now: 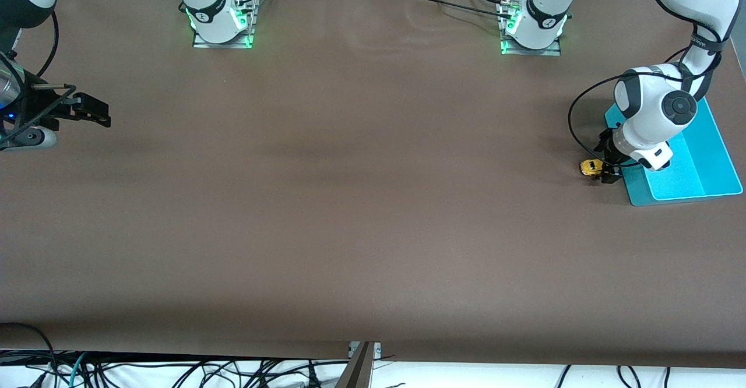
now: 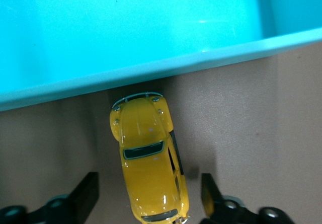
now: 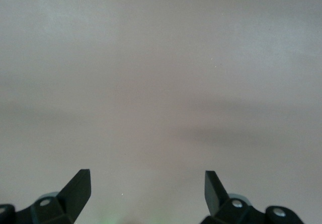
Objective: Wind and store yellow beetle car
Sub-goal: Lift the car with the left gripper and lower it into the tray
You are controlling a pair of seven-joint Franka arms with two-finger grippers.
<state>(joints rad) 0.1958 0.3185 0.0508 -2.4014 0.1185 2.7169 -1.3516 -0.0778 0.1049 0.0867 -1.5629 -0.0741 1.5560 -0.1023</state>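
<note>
The yellow beetle car (image 1: 590,167) stands on the brown table right beside the edge of a teal tray (image 1: 699,166), at the left arm's end. In the left wrist view the car (image 2: 148,158) lies between the two black fingers, its nose close to the tray's rim (image 2: 151,73). My left gripper (image 2: 148,181) is open and low around the car's rear, with a gap on each side. It also shows in the front view (image 1: 606,165). My right gripper (image 3: 147,178) is open and empty and waits at the right arm's end of the table (image 1: 90,109).
The teal tray's floor (image 2: 126,27) holds nothing that shows. The two arm bases (image 1: 221,21) (image 1: 533,27) stand along the table's edge farthest from the front camera. Cables hang below the table's nearest edge.
</note>
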